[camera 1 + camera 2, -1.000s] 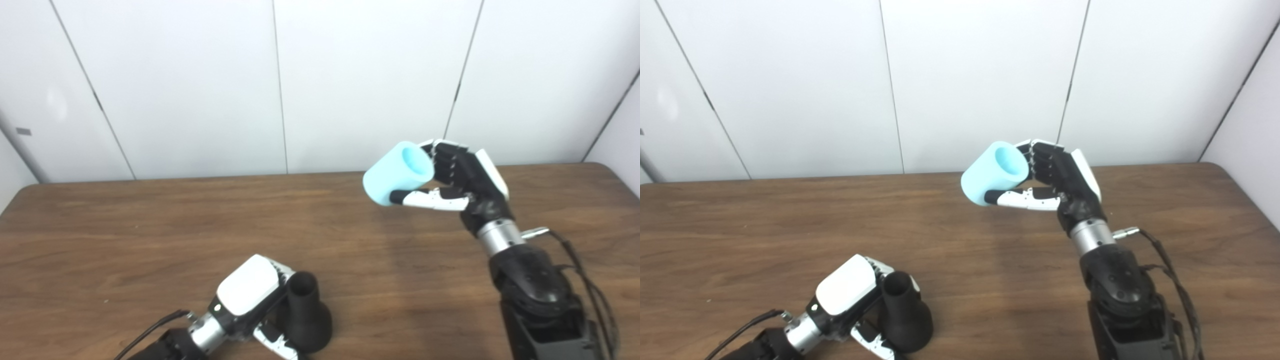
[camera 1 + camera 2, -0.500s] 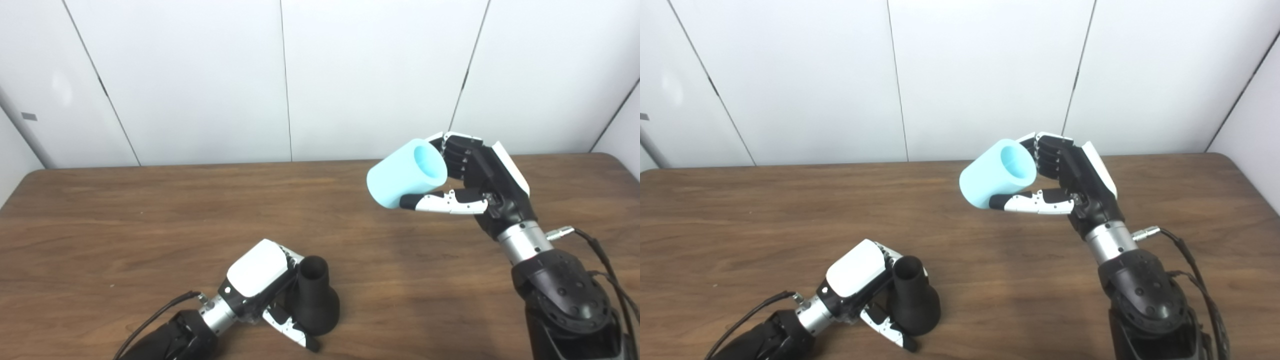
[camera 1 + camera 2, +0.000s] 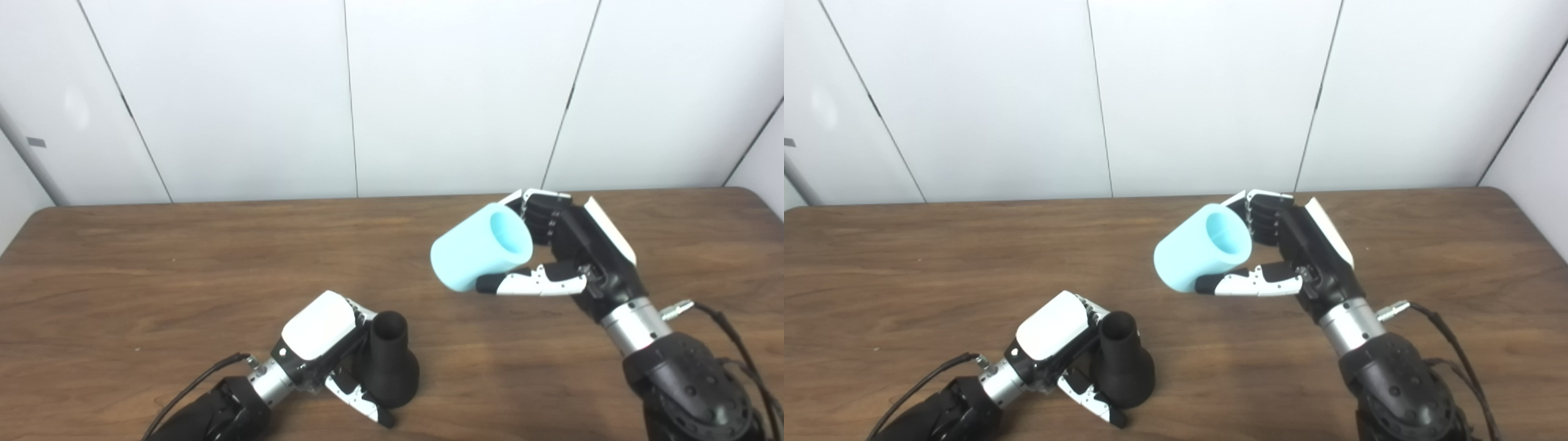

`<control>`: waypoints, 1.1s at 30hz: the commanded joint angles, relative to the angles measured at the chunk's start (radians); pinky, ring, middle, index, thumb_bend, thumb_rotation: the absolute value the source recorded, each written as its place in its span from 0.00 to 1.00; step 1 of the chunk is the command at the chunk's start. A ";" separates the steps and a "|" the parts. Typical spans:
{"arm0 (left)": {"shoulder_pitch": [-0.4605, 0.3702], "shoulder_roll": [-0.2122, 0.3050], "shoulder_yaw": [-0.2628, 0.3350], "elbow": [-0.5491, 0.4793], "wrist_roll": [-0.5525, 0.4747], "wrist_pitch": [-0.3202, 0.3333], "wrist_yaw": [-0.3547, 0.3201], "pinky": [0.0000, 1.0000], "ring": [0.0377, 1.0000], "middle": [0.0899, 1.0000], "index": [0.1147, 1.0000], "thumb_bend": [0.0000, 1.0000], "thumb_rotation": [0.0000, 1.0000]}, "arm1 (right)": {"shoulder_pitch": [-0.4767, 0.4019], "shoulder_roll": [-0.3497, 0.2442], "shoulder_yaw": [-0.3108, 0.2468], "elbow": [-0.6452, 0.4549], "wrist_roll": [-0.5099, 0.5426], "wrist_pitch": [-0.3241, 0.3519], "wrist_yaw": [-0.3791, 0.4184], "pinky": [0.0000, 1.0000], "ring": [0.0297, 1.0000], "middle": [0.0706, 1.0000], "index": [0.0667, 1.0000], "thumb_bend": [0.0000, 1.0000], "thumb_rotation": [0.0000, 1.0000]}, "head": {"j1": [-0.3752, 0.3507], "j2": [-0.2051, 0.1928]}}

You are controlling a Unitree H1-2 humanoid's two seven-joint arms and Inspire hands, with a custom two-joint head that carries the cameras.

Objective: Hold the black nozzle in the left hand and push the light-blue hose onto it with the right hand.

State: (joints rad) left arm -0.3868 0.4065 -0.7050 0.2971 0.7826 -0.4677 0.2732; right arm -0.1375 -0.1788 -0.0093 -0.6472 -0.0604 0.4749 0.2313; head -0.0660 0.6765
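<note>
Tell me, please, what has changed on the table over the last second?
The right hand, still shut on the light-blue hose, has come toward the black nozzle. The left hand stays at the nozzle, which still stands on the table.

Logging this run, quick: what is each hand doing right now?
Left hand: closed around the black flared plastic nozzle.
Right hand: holding the light-blue cylindrical hose.
</note>
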 commanded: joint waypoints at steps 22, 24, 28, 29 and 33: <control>0.172 -0.075 -0.069 0.081 -0.002 -0.002 -0.053 0.33 0.40 0.44 0.42 0.52 0.00 | 0.038 0.060 0.053 -0.012 -0.034 -0.005 0.081 0.36 0.44 0.45 0.43 0.50 0.00 | 0.017 0.017; 0.173 -0.077 -0.067 0.079 -0.001 -0.001 -0.054 0.33 0.39 0.43 0.42 0.52 0.00 | 0.045 0.071 0.053 -0.007 -0.030 -0.005 0.084 0.38 0.44 0.45 0.42 0.50 0.00 | 0.019 0.016; 0.177 -0.079 -0.062 0.078 -0.001 -0.001 -0.064 0.31 0.38 0.43 0.42 0.52 0.00 | 0.055 0.080 0.062 0.004 -0.046 -0.005 0.089 0.38 0.44 0.45 0.42 0.50 0.00 | 0.023 0.014; 0.178 -0.080 -0.061 0.078 -0.001 -0.001 -0.067 0.34 0.40 0.43 0.42 0.52 0.00 | 0.056 0.080 0.065 0.007 -0.048 -0.005 0.089 0.38 0.44 0.45 0.42 0.50 0.00 | 0.023 0.014; 0.186 -0.080 -0.054 0.067 0.000 -0.001 -0.075 0.35 0.42 0.43 0.42 0.52 0.00 | 0.068 0.084 0.081 0.015 -0.076 -0.005 0.094 0.40 0.44 0.45 0.43 0.50 0.00 | 0.025 0.015</control>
State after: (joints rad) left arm -0.3696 0.4028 -0.6728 0.2780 0.7819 -0.4672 0.2401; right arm -0.0494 -0.1000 0.0666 -0.6155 -0.1282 0.4750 0.3180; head -0.0399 0.6918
